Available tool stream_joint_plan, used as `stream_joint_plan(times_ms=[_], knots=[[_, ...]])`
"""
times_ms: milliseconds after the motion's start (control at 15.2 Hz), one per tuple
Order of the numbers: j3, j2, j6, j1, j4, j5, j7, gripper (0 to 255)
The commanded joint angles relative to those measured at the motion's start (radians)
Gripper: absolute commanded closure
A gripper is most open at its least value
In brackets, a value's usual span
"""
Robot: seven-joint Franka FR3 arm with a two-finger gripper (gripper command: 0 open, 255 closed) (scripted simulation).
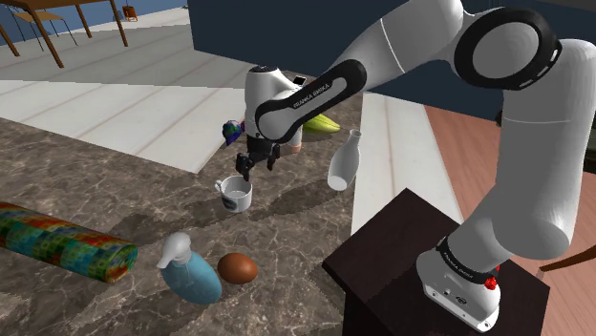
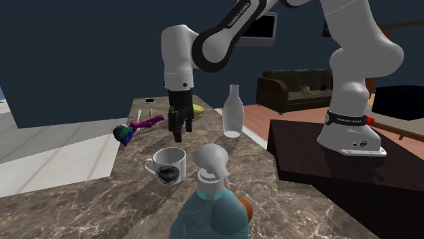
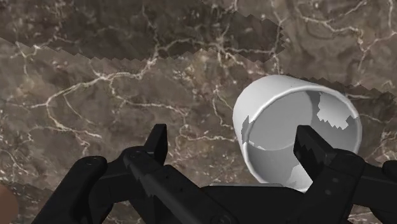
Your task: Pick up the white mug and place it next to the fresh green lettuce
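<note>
Sitting just below pincer [image 1: 256, 170]: white mug [image 1: 235, 197].

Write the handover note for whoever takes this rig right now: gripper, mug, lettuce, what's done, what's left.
Gripper: fingers open, holding nothing, poised just above the white mug with a dark emblem. In the wrist view the fingers straddle one side of its rim.
Mug: upright on the brown marble counter, not lifted.
Lettuce: the yellow-green leafy thing farther along the counter, partly hidden by the arm.
Done: approach to the mug.
Left: close on the mug, lift it, carry it and set it beside the lettuce.
</note>
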Motion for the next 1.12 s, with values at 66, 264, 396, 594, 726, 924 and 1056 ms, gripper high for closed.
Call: stream_joint_plan(times_ms=[66, 264, 396, 594, 726, 924, 1056], knots=[[-0.015, 0.122, -0.002, 0.035, 0.125, -0.020, 0.031, 0], [-0.019, 0.146, 0.016, 0.040, 0.132, -0.024, 0.035, 0], [-0.023, 0.165, 0.033, 0.044, 0.133, -0.028, 0.037, 0], [-0.029, 0.200, 0.063, 0.050, 0.138, -0.036, 0.042, 0], [-0.030, 0.200, 0.064, 0.050, 0.138, -0.036, 0.042, 0], [-0.030, 0.200, 0.063, 0.050, 0.138, -0.036, 0.042, 0], [-0.030, 0.200, 0.063, 0.050, 0.138, -0.036, 0.042, 0]])
